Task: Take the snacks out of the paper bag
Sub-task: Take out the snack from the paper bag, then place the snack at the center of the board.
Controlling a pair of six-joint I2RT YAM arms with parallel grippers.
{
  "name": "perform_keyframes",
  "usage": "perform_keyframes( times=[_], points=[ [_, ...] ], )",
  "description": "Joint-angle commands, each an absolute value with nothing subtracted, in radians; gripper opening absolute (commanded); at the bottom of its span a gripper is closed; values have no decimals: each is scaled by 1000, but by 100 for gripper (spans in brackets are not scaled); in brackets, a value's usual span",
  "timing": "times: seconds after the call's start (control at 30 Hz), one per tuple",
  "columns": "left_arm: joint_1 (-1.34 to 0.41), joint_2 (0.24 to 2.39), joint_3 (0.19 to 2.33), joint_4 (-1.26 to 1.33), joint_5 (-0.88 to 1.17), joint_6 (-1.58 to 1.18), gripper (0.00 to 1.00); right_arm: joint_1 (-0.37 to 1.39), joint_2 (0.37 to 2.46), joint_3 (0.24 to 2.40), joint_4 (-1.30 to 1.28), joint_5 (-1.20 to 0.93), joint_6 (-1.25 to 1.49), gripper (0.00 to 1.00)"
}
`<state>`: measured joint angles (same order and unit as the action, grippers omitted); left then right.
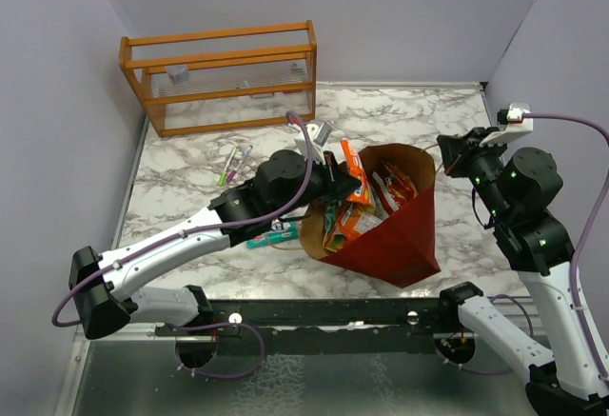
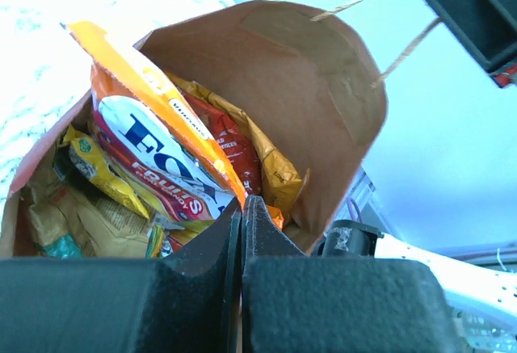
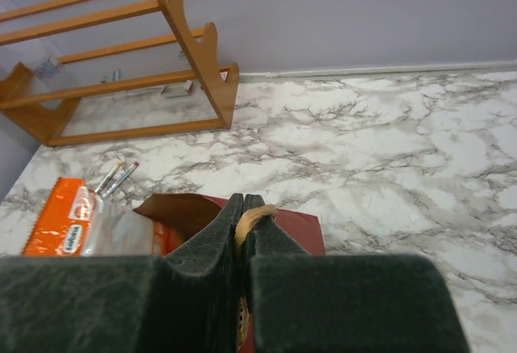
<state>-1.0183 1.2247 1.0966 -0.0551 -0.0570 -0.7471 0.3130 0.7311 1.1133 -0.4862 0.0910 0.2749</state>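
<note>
The dark red paper bag [image 1: 404, 235] lies tilted on the marble table, its brown mouth [image 2: 323, 86] open toward the left arm. Several snacks fill it: orange, red, gold and yellow packets [image 1: 366, 208]. My left gripper [image 1: 354, 180] is at the bag's mouth, shut on the edge of an orange and white packet [image 2: 161, 123] that sticks up out of the bag. My right gripper [image 1: 447, 154] is shut on the bag's tan cord handle [image 3: 254, 216] and holds the far rim up. The bag's red outside [image 3: 295, 228] shows below those fingers.
An orange wooden rack [image 1: 224, 78] stands at the back left. Pink and green pens [image 1: 233, 161] lie in front of it. A teal packet [image 1: 266, 238] lies on the table under the left arm. Walls close in on both sides.
</note>
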Motion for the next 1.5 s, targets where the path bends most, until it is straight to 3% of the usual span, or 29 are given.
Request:
perform_keyframes(
  times=[0.0,0.33,0.6,0.9,1.13,1.47],
  points=[
    [-1019,1147,1223,-76,11,-620,0,310,717,1136,-403,175,287,2],
    [-1017,1066,1438,-254,-116,-398,0,310,683,1142,-430,255,263,2],
    [-958,1069,1476,-450,-499,-438,0,310,652,1136,-442,257,236,2],
    [-673,1153,1477,-513,-281,-463,0,310,633,1146,-445,279,203,2],
    [-385,1266,1348,-430,117,-581,0,310,615,1155,-456,294,189,2],
    [-292,1377,1152,-161,445,-711,0,310,604,1167,-465,314,164,2]
  ],
)
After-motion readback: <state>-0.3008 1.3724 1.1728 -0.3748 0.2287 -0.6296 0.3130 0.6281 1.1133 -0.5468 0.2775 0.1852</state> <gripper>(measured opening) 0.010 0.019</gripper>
